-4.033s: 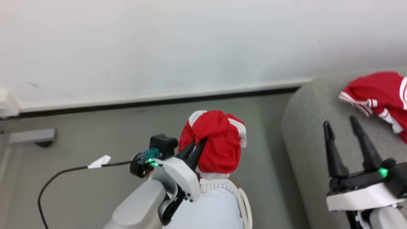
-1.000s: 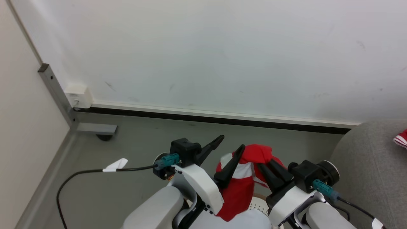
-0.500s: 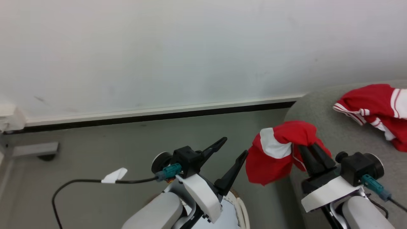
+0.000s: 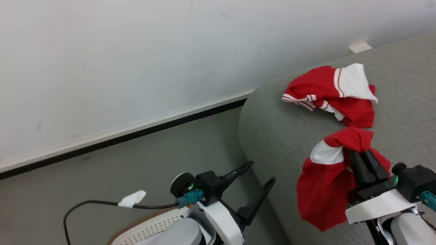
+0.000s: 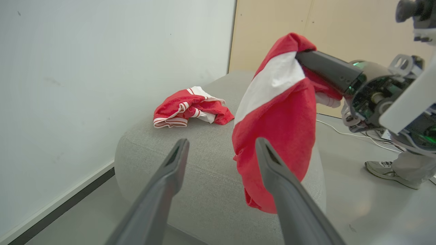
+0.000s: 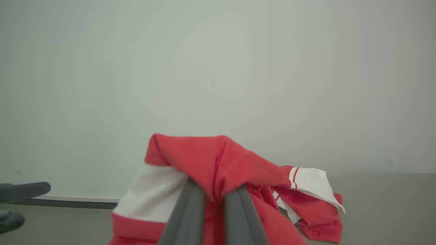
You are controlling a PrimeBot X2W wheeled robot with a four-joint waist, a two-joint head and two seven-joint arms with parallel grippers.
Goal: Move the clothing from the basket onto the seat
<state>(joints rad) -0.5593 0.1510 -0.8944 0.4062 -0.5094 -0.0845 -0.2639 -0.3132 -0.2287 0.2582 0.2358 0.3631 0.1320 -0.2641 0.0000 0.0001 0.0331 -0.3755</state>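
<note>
The right gripper [image 4: 359,153] is clamped on the held garment [image 4: 323,190], its two dark fingers pressed together with a red fold bunched over their tips. The right wrist view shows the same pinch, cloth spilling to both sides of the fingers. From that pinch the garment hangs down as a loose bag, long axis running roughly top to bottom, white panel uppermost. It hangs over the seat [image 4: 282,136], near the seat's left edge and toward its near side. Whether the lowest hem touches the upholstery I cannot tell.

The other garment [image 4: 335,93] lies crumpled on the seat farther in, toward the back edge and just beyond the fingertips (so half of the job looks done). Bare grey fabric sits below the hanging cloth, between it and that first piece.

The left gripper [image 4: 261,172] stands wide apart and empty, off the seat's left edge, above the floor between basket [image 4: 150,228] and seat. The right arm is plainly the nearer one. As I judge it, what remains is to carry it farther in over the seat and release, with the drop point beside the first piece.
</note>
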